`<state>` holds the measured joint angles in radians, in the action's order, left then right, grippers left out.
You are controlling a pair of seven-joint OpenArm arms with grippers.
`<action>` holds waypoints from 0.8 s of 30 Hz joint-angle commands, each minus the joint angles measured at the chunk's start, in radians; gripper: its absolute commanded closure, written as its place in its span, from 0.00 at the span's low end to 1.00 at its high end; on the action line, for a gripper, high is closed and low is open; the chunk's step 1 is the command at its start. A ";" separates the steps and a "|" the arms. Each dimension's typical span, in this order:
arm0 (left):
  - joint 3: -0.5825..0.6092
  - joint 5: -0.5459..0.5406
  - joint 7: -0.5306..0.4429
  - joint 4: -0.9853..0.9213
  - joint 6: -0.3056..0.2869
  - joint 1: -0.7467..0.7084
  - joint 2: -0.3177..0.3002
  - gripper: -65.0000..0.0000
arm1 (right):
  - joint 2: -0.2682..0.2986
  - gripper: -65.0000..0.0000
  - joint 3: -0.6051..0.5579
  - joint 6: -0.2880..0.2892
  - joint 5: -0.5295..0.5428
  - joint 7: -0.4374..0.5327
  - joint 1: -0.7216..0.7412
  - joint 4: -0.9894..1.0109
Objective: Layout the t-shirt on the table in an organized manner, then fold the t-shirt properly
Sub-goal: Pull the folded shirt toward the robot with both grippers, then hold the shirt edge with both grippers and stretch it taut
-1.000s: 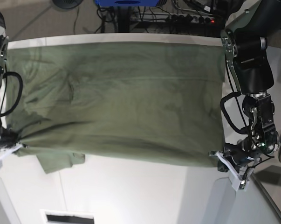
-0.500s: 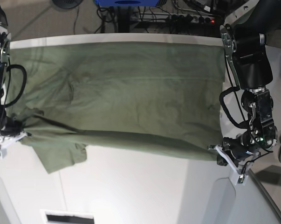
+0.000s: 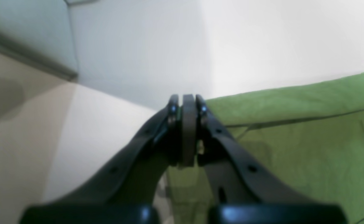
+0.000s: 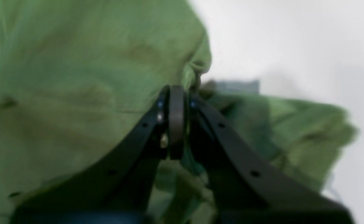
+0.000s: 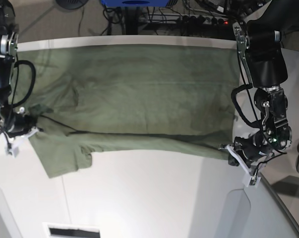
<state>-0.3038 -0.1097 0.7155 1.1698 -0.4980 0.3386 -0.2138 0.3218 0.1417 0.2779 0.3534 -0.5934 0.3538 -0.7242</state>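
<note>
Left claw (image 5: 232, 155) at t-shirt (image 5: 134, 94) corner

Along the top of the base view, a grey floor (image 5: 50, 22) carries tangled black cables (image 5: 199, 17) and a blue object (image 5: 134, 3).

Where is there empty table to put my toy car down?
Bare white table lies in front of the t-shirt, between the left gripper and right gripper. The back is crowded: the shirt covers it almost to the far edge.
</note>
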 commanded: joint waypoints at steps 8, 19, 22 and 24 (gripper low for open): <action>-0.002 -0.011 -0.021 0.015 0.002 0.029 -0.013 1.00 | 0.050 0.53 0.002 0.001 0.002 -0.270 0.034 -0.286; 0.001 -0.011 -0.021 0.015 0.002 0.029 -0.013 1.00 | 0.017 0.53 0.000 0.005 -0.308 -0.463 0.221 -0.125; 0.001 -0.011 -0.021 0.015 0.002 0.018 -0.014 1.00 | 0.006 0.53 0.002 0.007 -0.333 -0.454 0.244 -0.064; 0.001 -0.011 -0.021 0.015 0.002 0.017 -0.014 1.00 | 0.004 0.53 0.002 0.007 -0.334 -0.434 0.251 -0.038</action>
<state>-0.3012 -0.1089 0.7158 1.1687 -0.4976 0.3286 -0.2169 0.3038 0.1398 0.2871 0.0246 -1.0328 0.5625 -0.7437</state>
